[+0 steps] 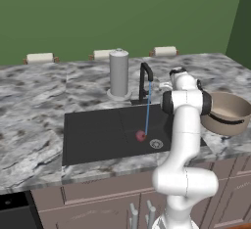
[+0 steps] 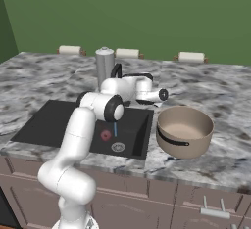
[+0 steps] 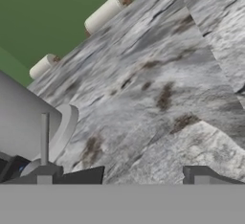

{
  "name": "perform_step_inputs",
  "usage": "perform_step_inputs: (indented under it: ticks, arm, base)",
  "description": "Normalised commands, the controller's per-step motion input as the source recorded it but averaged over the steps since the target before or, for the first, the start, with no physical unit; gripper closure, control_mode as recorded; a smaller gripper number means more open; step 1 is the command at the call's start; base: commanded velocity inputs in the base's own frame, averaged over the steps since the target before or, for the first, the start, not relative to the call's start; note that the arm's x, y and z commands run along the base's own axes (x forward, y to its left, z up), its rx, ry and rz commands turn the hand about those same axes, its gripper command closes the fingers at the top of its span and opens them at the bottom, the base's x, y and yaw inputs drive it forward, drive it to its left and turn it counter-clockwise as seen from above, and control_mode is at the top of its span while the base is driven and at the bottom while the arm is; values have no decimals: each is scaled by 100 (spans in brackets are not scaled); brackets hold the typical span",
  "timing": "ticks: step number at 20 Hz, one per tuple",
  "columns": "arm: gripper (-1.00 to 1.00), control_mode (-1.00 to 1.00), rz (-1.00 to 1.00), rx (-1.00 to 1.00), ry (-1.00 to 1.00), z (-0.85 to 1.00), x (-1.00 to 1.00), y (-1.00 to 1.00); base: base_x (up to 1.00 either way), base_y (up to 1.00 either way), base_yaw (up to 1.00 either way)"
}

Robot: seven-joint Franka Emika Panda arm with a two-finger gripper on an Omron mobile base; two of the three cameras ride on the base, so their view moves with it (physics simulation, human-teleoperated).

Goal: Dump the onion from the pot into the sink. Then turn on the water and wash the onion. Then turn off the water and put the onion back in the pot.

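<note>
While the water (image 1: 147, 110) is running from the faucet (image 1: 145, 79) straight down just beside the onion (image 1: 141, 135), I'd say we're about halfway through. The dump looks done: the pot (image 2: 185, 130) sits empty on the bench (image 1: 29, 105), and the onion is lying on the floor of the sink (image 1: 93, 135), right by the drain (image 1: 156, 144). Wash is underway.

What's left, as far as I can judge: shut the water off, pick the onion out of the sink, drop it back in the pot. So 3 moves to go.

Tool (image 3: 143, 175) has its 2 fingers spread wide apart with nothing between them. It's up by the faucet, behind the sink. The hand view looks out across the bench toward the rolls at the wall, with the tall grey cylinder (image 3: 24, 122) just off to one side. The onion is well below the tool and nearer the robot base, down in the basin. The pot sits off to the side of the tool, apart from it.
</note>
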Motion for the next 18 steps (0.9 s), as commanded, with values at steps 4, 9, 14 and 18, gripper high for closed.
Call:
perform_step_inputs:
  ticks: [4,9,14,18]
  arm:
    - [-100,-100,0,0,0,0,0,3]
    - [-100,-100,0,0,3,-4,2,8]
    - [-100,-100,0,0,7,-6,14,11]
    - [-100,-100,0,0,7,0,23,1]
  base:
    - [0,0,0]
    - [0,0,0]
    - [0,0,0]
    - [0,0,0]
